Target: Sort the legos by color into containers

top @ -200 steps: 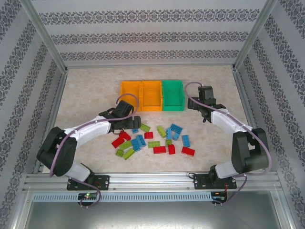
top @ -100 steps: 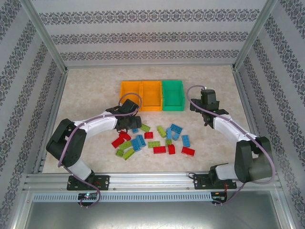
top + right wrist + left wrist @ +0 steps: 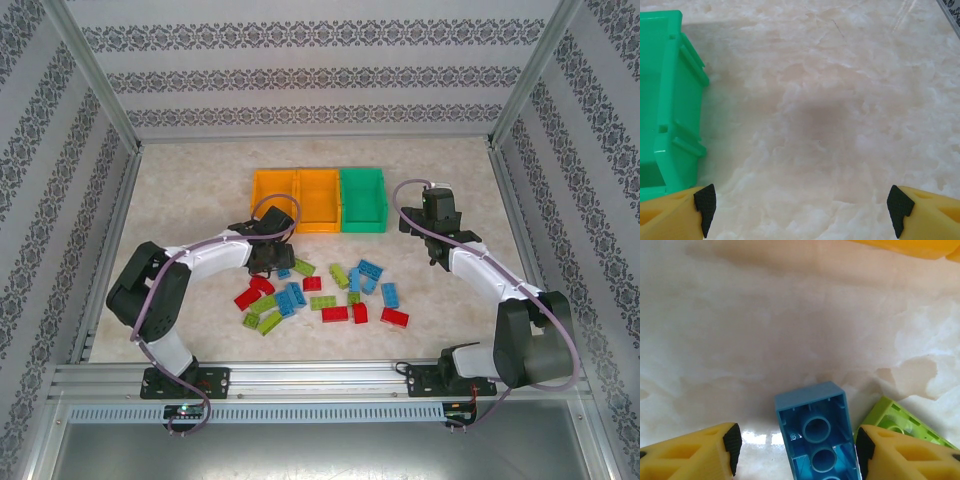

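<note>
Between the left pincer (image 3: 799,449) jaws sits a blue lego (image 3: 815,432), hollow side up on the tabletop (image 3: 790,330). Jaws have narrowed from wide, not clamped yet, so the grasp looks imminent. Right pincer (image 3: 802,207) gapes idle beside the green container (image 3: 675,100).

Your counter (image 3: 180,210) is a pale, marbled beige with a glossy sheen. Grey-and-white patterned walls (image 3: 320,80) close it in on three sides. Aluminium posts (image 3: 96,80) rise at the far corners, and a slotted aluminium rail (image 3: 320,380) runs along the near edge.
</note>
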